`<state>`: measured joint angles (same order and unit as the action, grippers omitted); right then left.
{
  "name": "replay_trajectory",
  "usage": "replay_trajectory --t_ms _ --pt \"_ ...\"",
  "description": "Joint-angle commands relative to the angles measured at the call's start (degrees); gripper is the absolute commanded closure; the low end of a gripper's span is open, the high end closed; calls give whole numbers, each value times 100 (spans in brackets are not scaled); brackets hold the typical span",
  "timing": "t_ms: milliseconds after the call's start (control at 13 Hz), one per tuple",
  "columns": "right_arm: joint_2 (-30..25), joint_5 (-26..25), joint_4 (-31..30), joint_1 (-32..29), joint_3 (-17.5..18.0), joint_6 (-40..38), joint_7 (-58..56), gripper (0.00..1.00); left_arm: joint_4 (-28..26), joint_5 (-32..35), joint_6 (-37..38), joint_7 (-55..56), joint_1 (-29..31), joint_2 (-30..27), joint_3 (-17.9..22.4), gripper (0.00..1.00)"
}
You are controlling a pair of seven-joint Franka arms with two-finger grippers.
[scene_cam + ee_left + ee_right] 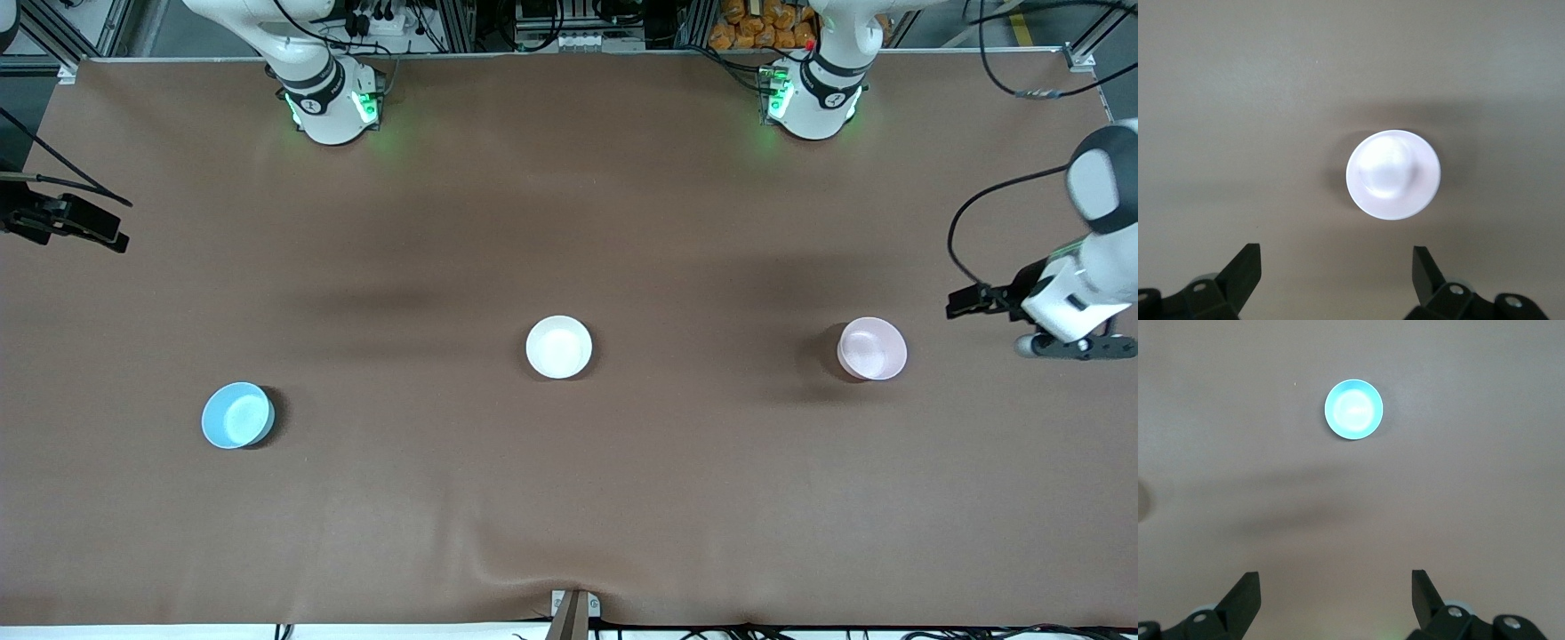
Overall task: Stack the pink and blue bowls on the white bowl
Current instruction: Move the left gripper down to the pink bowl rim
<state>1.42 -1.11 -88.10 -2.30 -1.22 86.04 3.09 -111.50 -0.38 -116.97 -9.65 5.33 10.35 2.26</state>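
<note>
The white bowl (558, 347) stands upright at the middle of the brown table. The pink bowl (872, 348) stands beside it toward the left arm's end, and it also shows in the left wrist view (1393, 175). The blue bowl (237, 415) stands toward the right arm's end, a little nearer the front camera, and it also shows in the right wrist view (1353, 409). My left gripper (1076, 347) (1337, 267) is open and empty, up in the air over the table's end past the pink bowl. My right gripper (76, 227) (1337, 587) is open and empty over the table's other end.
A brown cloth (569, 222) covers the whole table, with a raised wrinkle (533, 569) near its front edge above a small bracket (573, 612). The two arm bases (331, 102) (811, 98) stand along the edge farthest from the front camera.
</note>
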Motion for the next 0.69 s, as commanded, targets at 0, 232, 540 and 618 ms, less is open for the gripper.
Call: replay_trajectory --t_ms 0,232,540,618 --pt "7 -29 21 -68 60 1 52 0 -355 126 -483 -46 21 45 -32 0" --pt "7 -21 30 -68 60 1 52 0 -433 135 -1062 -37 3 537 -41 0" --pt "7 -20 30 -51 60 1 52 0 -469 126 -1451 -37 12 968 -50 4" --pt "7 -20 21 -51 60 1 52 0 -478 126 -1591 -37 3 1065 -50 14"
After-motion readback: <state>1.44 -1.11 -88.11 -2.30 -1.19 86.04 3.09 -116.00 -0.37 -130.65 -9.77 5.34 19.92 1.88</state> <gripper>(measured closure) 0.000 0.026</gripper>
